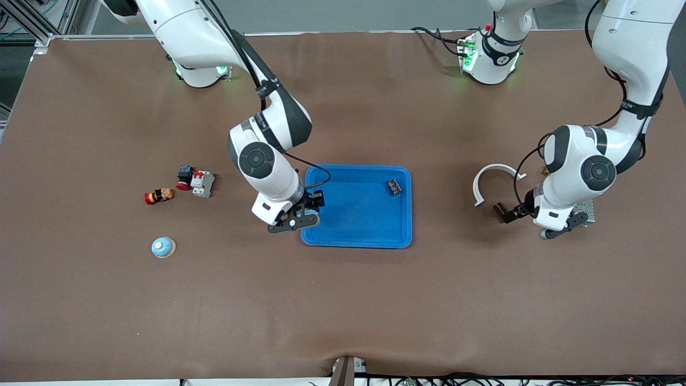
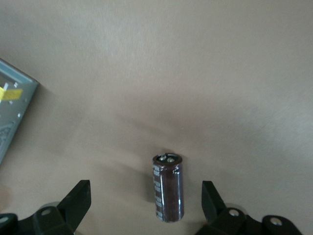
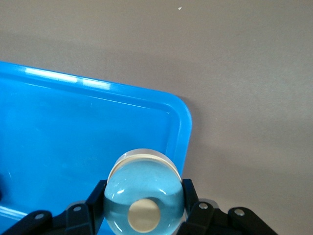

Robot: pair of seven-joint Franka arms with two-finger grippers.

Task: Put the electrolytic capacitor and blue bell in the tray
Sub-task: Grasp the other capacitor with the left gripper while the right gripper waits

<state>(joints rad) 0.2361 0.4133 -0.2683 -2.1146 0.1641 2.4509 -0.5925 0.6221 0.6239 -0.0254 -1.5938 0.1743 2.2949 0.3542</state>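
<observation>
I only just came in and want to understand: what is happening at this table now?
The right claw is shut on a light blue bell over a corner of the blue tray. The left claw is open, with the electrolytic capacitor on the table between its fingers, untouched. A second bell lies toward the right arm's end, and a small dark part lies in the tray.

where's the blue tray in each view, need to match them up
Front view: the tray lies mid-table, between the two arms' ends.
Left wrist view: not in it.
Right wrist view: one rounded corner of the tray shows under the right gripper.
Shared landmark: the right gripper, over the tray's rim toward the right arm's end, jaws shut on a blue bell.
</observation>
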